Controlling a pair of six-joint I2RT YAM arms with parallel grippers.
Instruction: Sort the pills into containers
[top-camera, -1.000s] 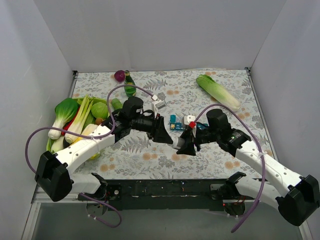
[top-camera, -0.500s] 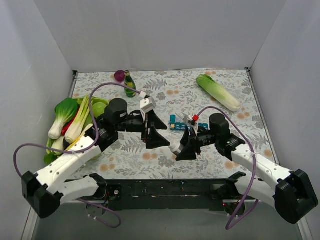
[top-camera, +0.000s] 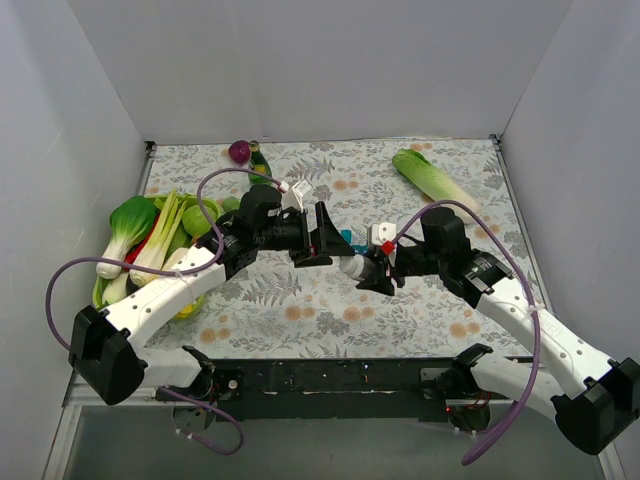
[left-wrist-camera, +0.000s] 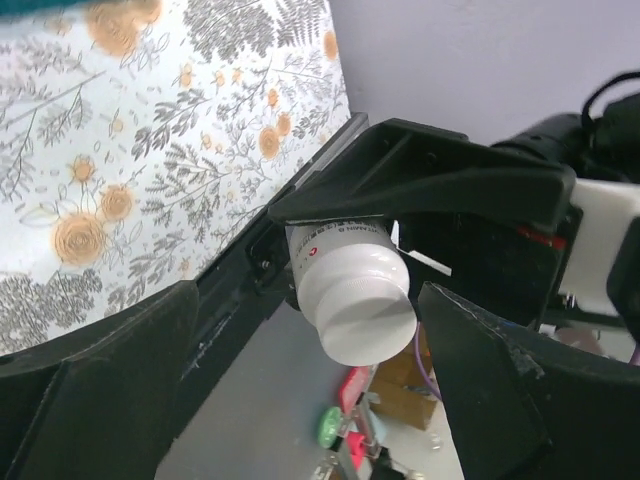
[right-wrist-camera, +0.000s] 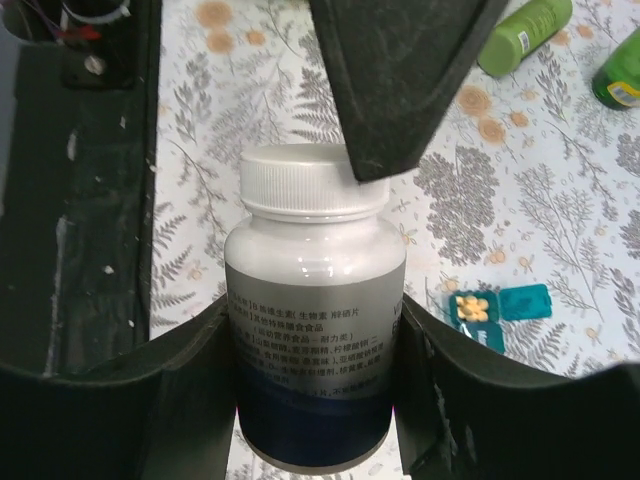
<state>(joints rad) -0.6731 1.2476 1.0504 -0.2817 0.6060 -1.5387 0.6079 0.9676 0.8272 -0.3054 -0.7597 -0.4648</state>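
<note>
Right claw (top-camera: 372, 270): clamped on white bottle (right-wrist-camera: 312, 330).
Left claw (top-camera: 325, 240): spread open at its cap (right-wrist-camera: 312, 180).
Done: yellow pills (right-wrist-camera: 471, 306) in one compartment of the pill box (right-wrist-camera: 525, 300), lower right.
Left: uncapping, probably filling the others.

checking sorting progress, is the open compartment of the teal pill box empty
No, the right wrist view shows small yellow pills lying in the teal pill box's open compartment.

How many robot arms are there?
2. The left arm comes from the left, with the open left gripper at the white bottle cap. The right arm comes from the right, with the right gripper holding that bottle. None seems hidden.
</note>
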